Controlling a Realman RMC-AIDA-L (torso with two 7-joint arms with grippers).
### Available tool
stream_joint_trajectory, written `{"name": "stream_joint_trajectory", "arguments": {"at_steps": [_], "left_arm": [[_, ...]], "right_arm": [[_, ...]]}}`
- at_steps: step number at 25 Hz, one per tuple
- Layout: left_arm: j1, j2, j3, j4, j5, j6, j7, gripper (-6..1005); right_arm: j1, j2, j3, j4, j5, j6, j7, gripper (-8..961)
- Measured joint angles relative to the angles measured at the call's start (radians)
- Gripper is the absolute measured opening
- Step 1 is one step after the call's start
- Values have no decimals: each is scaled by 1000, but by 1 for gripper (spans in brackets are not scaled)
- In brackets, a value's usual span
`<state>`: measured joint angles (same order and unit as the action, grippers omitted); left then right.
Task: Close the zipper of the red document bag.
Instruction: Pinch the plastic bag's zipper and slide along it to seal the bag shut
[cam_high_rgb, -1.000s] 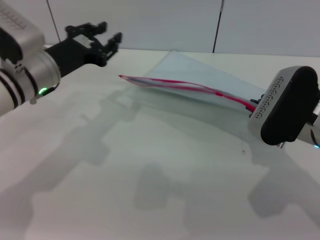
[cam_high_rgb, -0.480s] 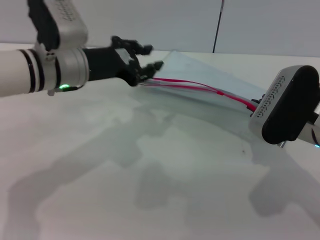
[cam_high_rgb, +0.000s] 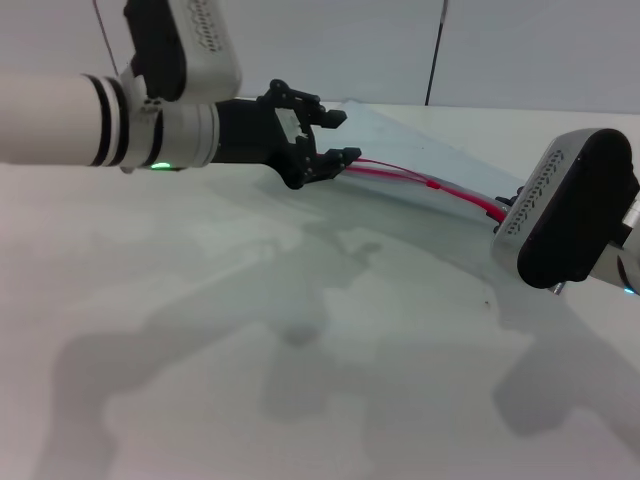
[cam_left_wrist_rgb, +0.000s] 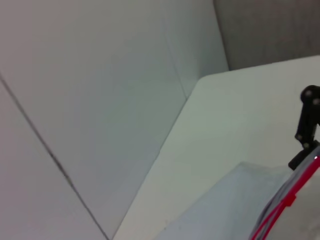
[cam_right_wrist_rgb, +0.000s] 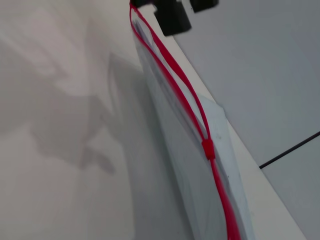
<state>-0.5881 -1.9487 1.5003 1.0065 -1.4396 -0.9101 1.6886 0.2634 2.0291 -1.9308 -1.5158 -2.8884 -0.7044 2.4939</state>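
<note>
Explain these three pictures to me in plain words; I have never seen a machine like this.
This is a two-armed robot at a white table. The wide picture comes from a camera on its head; the other two come from cameras on its wrists.

On the table lies a clear document bag with a red zipper along one long edge. The zipper is partly open: its two strips part beyond the small red slider.

The left gripper, black fingers spread, is at the bag's open end. The right gripper is at the other end, mostly hidden behind the arm's wrist housing, and holds the bag there.
</note>
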Motion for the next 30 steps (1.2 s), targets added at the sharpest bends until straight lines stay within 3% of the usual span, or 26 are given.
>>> {"name": "stream_joint_trajectory", "arguments": {"at_steps": [7, 9, 11, 19, 30], "left_arm": [[-10, -26, 7, 88, 121, -37, -38, 444], [-20, -63, 8, 116, 219, -51, -39, 444], [-23, -78, 13, 128, 276, -51, -47, 444], [-27, -79, 36, 145, 303, -18, -63, 444], [44, -81, 39, 179, 118, 5, 130, 477]], "right_arm": [[5, -1, -1, -3, 14, -1, 0, 51], [6, -1, -1, -3, 15, -1, 0, 52], [8, -1, 0, -3, 15, -2, 0, 52], [15, 0, 0, -4, 28, -3, 0, 52], [20, -1, 7, -1, 37, -3, 0, 50]]}}
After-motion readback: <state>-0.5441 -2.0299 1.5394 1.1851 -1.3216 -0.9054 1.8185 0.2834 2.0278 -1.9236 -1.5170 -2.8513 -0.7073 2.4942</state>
